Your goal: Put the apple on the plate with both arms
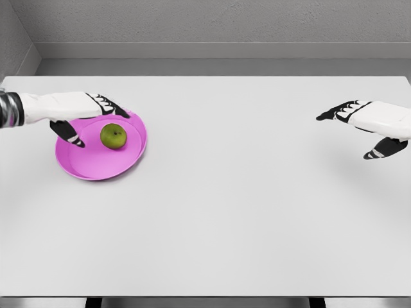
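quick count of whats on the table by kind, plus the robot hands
apple: 1, green, lying on the plate
plate: 1, pink
robot hand: 2, left robot hand over the plate's far rim, right robot hand over the table at the right, both open and holding nothing
total: 4
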